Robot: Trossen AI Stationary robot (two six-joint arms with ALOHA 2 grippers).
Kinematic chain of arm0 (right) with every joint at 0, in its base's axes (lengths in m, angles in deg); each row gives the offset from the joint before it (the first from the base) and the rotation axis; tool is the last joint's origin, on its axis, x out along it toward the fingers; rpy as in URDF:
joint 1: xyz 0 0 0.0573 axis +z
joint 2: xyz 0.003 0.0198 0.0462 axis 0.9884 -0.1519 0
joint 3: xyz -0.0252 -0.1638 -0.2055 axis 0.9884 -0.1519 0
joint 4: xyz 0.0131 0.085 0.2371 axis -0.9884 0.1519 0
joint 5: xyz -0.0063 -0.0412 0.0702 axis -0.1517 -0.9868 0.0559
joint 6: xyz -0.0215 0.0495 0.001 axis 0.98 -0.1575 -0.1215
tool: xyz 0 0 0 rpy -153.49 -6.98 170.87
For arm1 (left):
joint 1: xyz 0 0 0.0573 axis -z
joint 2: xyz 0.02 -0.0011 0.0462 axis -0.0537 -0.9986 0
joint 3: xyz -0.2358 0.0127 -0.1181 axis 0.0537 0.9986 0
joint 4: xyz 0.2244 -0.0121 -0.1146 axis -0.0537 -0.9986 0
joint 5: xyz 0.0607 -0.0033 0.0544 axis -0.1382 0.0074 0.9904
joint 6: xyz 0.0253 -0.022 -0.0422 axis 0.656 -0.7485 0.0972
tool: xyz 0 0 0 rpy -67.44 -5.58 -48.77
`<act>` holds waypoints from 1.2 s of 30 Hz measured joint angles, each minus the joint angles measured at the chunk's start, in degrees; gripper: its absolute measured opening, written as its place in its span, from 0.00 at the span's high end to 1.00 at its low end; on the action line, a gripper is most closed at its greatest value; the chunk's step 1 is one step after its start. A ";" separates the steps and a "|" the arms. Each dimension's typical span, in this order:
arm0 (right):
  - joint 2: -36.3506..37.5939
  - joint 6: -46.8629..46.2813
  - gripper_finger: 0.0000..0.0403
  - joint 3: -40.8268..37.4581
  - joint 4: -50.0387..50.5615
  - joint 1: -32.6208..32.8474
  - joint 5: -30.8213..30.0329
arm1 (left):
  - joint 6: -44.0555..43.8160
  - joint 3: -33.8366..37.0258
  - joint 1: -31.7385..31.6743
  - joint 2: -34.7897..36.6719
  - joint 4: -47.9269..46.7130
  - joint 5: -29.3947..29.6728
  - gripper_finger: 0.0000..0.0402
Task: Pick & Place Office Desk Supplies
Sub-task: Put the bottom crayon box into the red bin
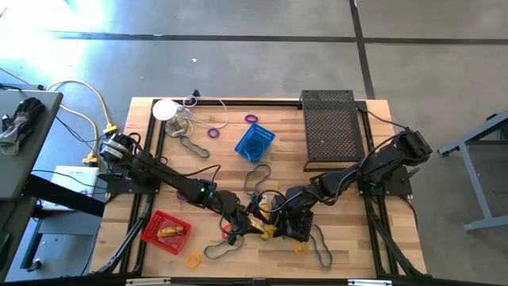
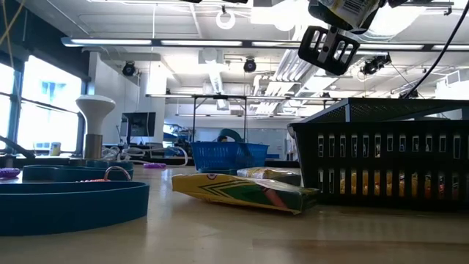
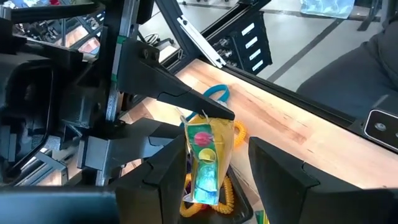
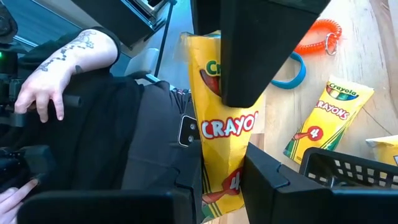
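A yellow crayon pack [image 4: 224,130] stands between both grippers near the table's front middle; it also shows in the left wrist view [image 3: 205,155]. My right gripper [image 4: 221,193] is shut on it. My left gripper [image 3: 217,180] is open, with a finger on either side of the same pack; whether one finger touches it I cannot tell. In the high view the two grippers meet, the left [image 1: 248,221] and the right [image 1: 274,216]. A second crayon pack [image 4: 329,115] lies flat on the wood, next to a small black mesh basket [image 4: 348,171]. My right gripper pinches the crayon pack's two broad faces near one end [image 4: 217,180] between its two fingers. The pack runs lengthwise out past the fingertips. The other end of the pack sits between my left gripper's fingers [image 4: 267,56].
A red basket [image 1: 165,232] stands front left, a blue basket [image 1: 255,143] mid table and the large black mesh tray [image 1: 332,131] far right. Grey band loops [image 1: 255,179], an orange coil [image 4: 317,34] and a blue ring [image 4: 289,71] lie around. A person's arm [image 4: 68,68] shows beyond the front edge.
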 joint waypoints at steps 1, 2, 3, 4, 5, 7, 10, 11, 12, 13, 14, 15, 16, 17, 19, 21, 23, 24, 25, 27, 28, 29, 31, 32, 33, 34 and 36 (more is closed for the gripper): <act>0.00 -0.02 0.83 0.00 0.00 -0.14 0.06 | 0.32 0.00 0.00 0.00 0.00 0.03 0.60; 0.00 -0.01 0.83 0.00 0.00 -0.17 0.08 | 1.04 0.00 -0.04 -0.01 -0.02 0.08 0.61; 0.00 -0.02 0.83 0.00 0.00 -0.18 0.03 | 1.83 0.00 -0.07 0.00 -0.04 0.09 0.62; 0.00 0.00 0.83 0.00 0.00 -0.19 -0.02 | 2.52 0.00 -0.09 0.00 -0.05 0.10 0.64; 0.00 0.00 0.83 0.00 0.00 -0.23 0.00 | 2.88 0.00 -0.09 0.00 -0.06 0.20 0.66; 0.00 -0.02 0.83 0.00 0.00 -0.23 -0.02 | 2.93 0.00 -0.09 0.00 0.00 0.42 0.71; 0.00 -0.14 0.83 0.00 0.04 -0.23 -0.09 | 2.91 0.00 -0.48 0.00 -0.02 0.22 0.78; 0.00 -0.20 0.83 0.00 0.09 -0.23 -0.17 | 2.67 0.00 -0.69 0.00 -0.04 -0.05 0.81; 0.00 -0.20 0.83 0.00 0.17 -0.25 -0.19 | 2.44 0.00 -0.81 0.00 -0.12 -0.30 0.83; 0.00 -0.20 0.82 -0.02 0.21 -0.25 -0.25 | 2.12 0.00 -0.83 0.00 -0.21 -0.36 0.84; 0.00 -0.15 0.81 -0.02 0.22 -0.24 -0.37 | 1.90 0.00 -0.81 0.02 -0.22 -0.31 0.85; 0.00 -0.13 0.80 -0.02 0.20 -0.23 -0.79 | 1.50 0.00 -0.81 0.02 -0.22 -0.22 0.86; 0.00 -0.16 0.78 -0.02 0.24 -0.20 -1.75 | 1.33 0.00 -0.81 0.05 -0.33 -0.17 0.86; 0.00 -0.17 0.77 -0.03 0.39 -0.17 -3.33 | 1.13 0.00 -0.82 0.07 -0.65 -0.11 0.86; 0.00 -0.11 0.73 -0.04 0.59 -0.10 -6.26 | 1.48 0.00 -0.83 0.09 -1.23 0.19 0.86; 0.00 0.76 0.68 -0.04 0.74 -0.18 -7.24 | 1.97 0.00 -0.85 0.09 -1.76 0.46 0.86; 0.00 2.42 0.62 -0.04 0.65 -0.20 -8.09 | 2.05 0.00 -0.85 0.09 -2.05 0.43 0.86; 0.00 3.52 0.58 -0.04 0.41 0.01 -8.83 | 1.92 0.00 -0.85 0.09 -2.10 0.39 0.86; 0.00 4.68 0.54 -0.04 0.06 0.36 -10.08 | 1.33 0.00 -0.83 0.09 -2.16 0.23 0.86; 0.00 6.76 0.46 -0.04 -0.62 1.01 -13.38 | -0.42 0.00 -0.81 0.09 -2.57 -0.16 0.86; 0.07 7.90 0.43 -0.04 -0.60 1.23 -14.71 | -1.66 0.00 -0.80 0.09 -3.00 -0.19 0.86; 0.21 9.06 0.39 -0.04 -0.46 1.49 -15.77 | -2.97 0.00 -0.72 0.24 -3.57 -0.17 0.86; 0.42 10.92 0.33 -0.04 -0.63 2.11 -17.20 | -6.14 0.00 -0.46 0.80 -5.06 -0.28 0.86; 0.44 11.58 0.30 -0.02 -0.76 2.45 -17.83 | -7.65 0.00 -0.24 1.45 -6.37 -0.22 0.86; 0.44 12.33 0.28 -0.02 -0.67 2.81 -18.24 | -9.08 0.00 -0.05 2.27 -7.93 -0.28 0.86; 0.44 12.92 0.27 -0.02 -0.53 3.20 -18.95 | -10.57 0.00 0.16 3.26 -9.78 -0.19 0.86; 0.44 16.01 0.24 -0.02 -0.89 4.04 -20.48 | -13.86 0.00 0.42 5.42 -14.13 0.20 0.86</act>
